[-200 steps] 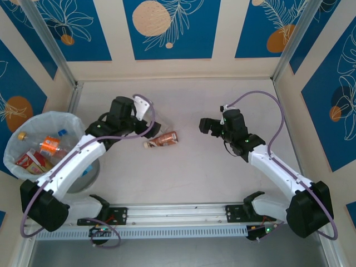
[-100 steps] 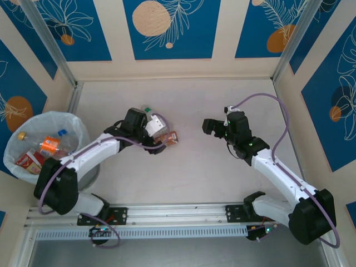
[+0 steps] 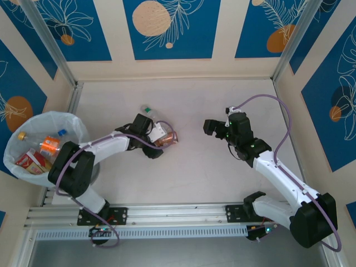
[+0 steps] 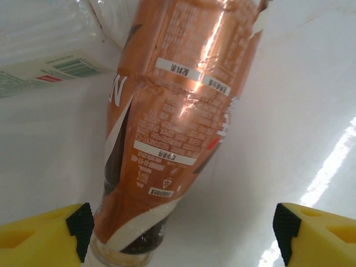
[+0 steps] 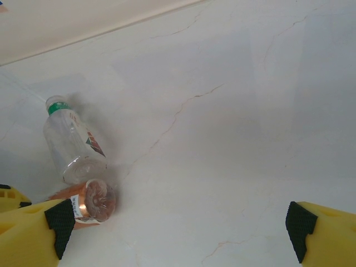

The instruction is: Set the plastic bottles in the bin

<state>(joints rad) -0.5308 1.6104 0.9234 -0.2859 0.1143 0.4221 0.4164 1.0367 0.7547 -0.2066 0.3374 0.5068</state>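
Two plastic bottles lie on the desk [image 3: 222, 178], left of centre: a brown-label bottle [image 3: 168, 138] on its side, and a clear bottle [image 3: 148, 110] w/ green cap [image 5: 57, 106] just beside it, toward the back wall. The left end effector [image 3: 161, 137] sits low over the brown-label bottle, jaws spread wide. In the left wrist view the bottle runs lengthwise btw the yellow fingertips [image 4: 41, 236], its neck end right by the left-hand tip and the other tip well apart from it. Released, not gripping. The right end effector [image 5: 178, 236] hangs over bare desk on the right side, well apart from both bottles. It faces them w/ jaws wide and nothing btw them. The bin [image 3: 77, 129] stands at the far left edge by the left arm's base. More bottles are inside the white bag, incl. an orange-label bottle [image 3: 50, 146].
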